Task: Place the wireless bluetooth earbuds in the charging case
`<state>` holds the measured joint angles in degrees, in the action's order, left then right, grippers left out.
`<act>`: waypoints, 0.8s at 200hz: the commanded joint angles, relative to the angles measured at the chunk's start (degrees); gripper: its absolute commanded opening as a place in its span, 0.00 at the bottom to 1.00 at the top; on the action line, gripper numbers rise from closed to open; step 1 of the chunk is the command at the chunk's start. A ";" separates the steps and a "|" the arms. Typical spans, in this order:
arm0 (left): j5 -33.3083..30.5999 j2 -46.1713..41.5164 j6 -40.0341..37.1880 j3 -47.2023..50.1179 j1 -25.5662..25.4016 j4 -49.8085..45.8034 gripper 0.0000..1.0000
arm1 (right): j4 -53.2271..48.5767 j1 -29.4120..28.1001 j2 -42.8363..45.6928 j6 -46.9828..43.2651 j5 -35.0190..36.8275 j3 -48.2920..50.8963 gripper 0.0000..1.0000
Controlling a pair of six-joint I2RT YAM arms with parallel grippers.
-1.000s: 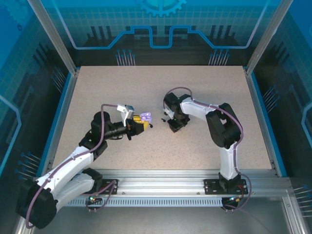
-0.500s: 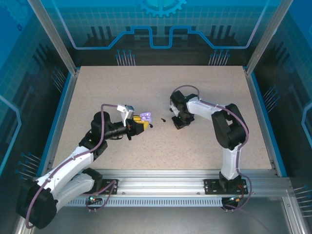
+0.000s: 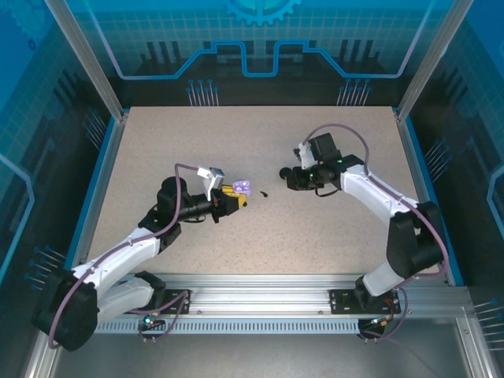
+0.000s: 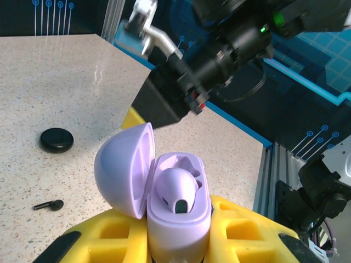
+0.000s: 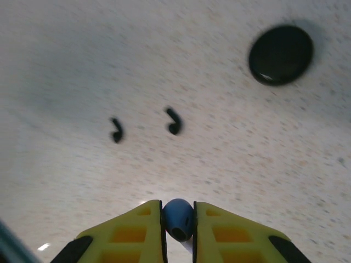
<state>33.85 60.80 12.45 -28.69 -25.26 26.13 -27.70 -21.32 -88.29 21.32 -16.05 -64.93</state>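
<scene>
**Right gripper [image 5: 178,205] lifted higher**

It clenches a pale earbud [image 5: 178,220] over two black earbuds [image 5: 174,121] and a black case [image 5: 281,55]. Left gripper [image 3: 235,198] grasps the open lavender charging case [image 4: 159,186]. Bare desk [image 3: 236,142] surrounds them, its edges well apart.

- A speckled beige tabletop [image 3: 236,150] forms the floor of the enclosure, matte and evenly lit.
- In the left wrist view a soft patch of glare [image 4: 101,71] lies on that surface.
- Blue trim [image 3: 98,181] runs along the table's left and right edges.
- Aluminium posts [image 3: 83,55] slant up from the far corners.
- The back wall [image 3: 331,39] is a blue translucent panel printed with a grid and circuit lines, with a gear emblem [image 3: 260,9] at top centre.
- A slotted aluminium rail [image 3: 260,285] spans the near edge.
</scene>
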 commanded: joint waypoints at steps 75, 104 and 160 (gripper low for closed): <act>-7.01 10.30 7.19 -3.80 -3.03 16.34 0.05 | 17.35 -2.90 16.20 14.01 -13.04 2.37 0.18; -8.26 12.73 8.77 -5.27 -4.36 19.41 0.05 | 19.88 -5.50 18.22 14.91 -11.49 2.15 0.18; -8.88 14.96 9.35 -7.77 -7.55 22.82 0.07 | 27.92 -9.99 20.16 16.86 -9.05 3.59 0.18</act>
<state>26.02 75.33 21.10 -33.91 -31.33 44.27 -5.80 -29.54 -69.93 36.71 -26.52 -62.54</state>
